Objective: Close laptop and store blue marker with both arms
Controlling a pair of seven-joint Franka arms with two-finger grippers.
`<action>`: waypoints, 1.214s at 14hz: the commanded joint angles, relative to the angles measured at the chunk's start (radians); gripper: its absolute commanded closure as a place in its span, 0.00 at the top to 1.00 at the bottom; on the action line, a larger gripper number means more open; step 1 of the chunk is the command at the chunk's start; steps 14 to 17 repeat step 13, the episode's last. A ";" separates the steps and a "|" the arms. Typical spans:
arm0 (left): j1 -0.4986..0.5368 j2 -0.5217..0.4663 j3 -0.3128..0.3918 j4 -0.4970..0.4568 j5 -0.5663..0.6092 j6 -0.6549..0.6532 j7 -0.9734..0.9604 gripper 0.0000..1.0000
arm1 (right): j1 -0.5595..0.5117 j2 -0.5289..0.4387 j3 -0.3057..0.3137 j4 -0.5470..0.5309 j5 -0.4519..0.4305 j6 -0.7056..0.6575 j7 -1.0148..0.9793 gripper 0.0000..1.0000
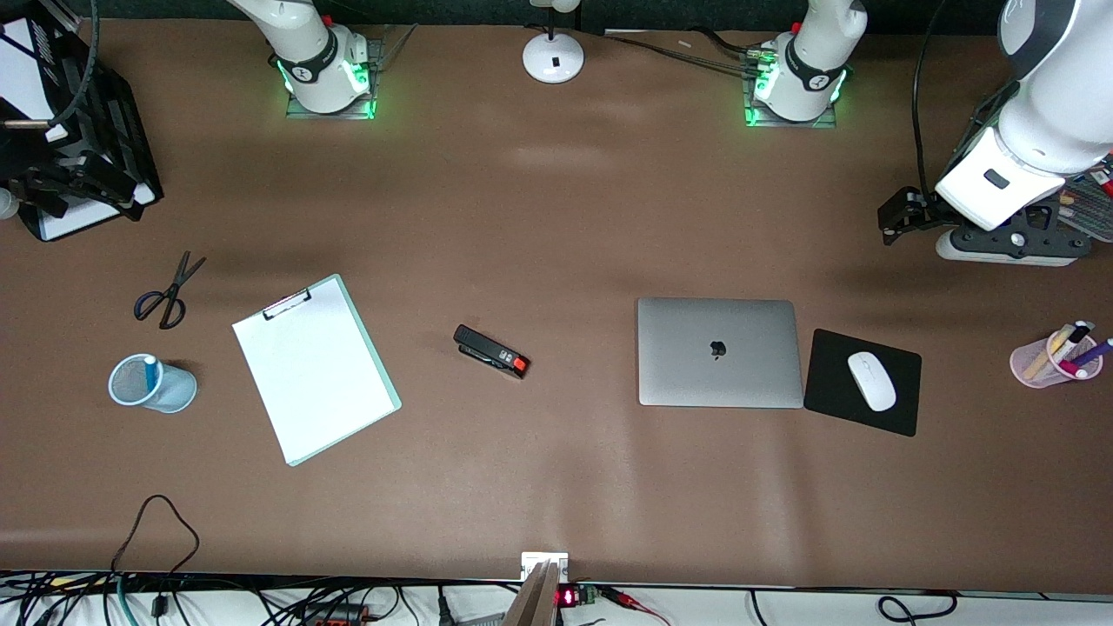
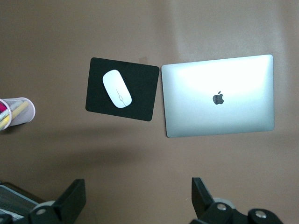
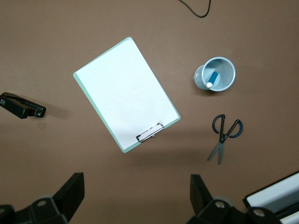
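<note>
The silver-grey laptop [image 1: 718, 351] [image 2: 217, 95] lies shut, lid down, apple logo up, toward the left arm's end of the table. The blue marker [image 1: 150, 372] [image 3: 212, 78] stands in a pale-blue mesh cup [image 1: 178, 391] [image 3: 224, 63] toward the right arm's end. My left gripper [image 1: 889, 224] [image 2: 138, 196] is open and holds nothing, up over bare table farther from the front camera than the mouse pad. My right gripper [image 1: 39, 187] [image 3: 138, 193] is open too, raised beside the black tray, with only brown table between its fingers.
A clipboard with white paper [image 1: 315, 369] and a black stapler [image 1: 491, 351] lie between cup and laptop, and scissors lie near the cup. A black mouse pad [image 1: 826, 382] with a white mouse [image 1: 871, 380] sits beside the laptop. A pink pen cup [image 1: 1055, 358] and a black tray [image 1: 87, 148] stand at the table's ends.
</note>
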 commanded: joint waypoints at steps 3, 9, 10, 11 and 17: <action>-0.014 0.011 0.004 0.034 0.008 -0.014 0.004 1.00 | -0.003 0.016 0.004 0.027 0.027 -0.047 -0.006 1.00; -0.014 0.009 -0.001 0.034 0.008 -0.018 0.010 1.00 | -0.002 0.012 0.007 0.027 0.024 -0.055 -0.014 1.00; -0.014 0.011 -0.001 0.034 0.009 -0.011 0.007 1.00 | -0.002 0.012 0.007 0.027 0.024 -0.055 -0.021 1.00; -0.014 0.014 -0.001 0.036 0.014 0.000 0.007 1.00 | -0.002 0.012 0.007 0.027 0.024 -0.055 -0.026 1.00; -0.014 0.020 -0.001 0.037 0.014 0.017 0.008 1.00 | 0.000 0.012 0.007 0.027 0.023 -0.056 -0.027 1.00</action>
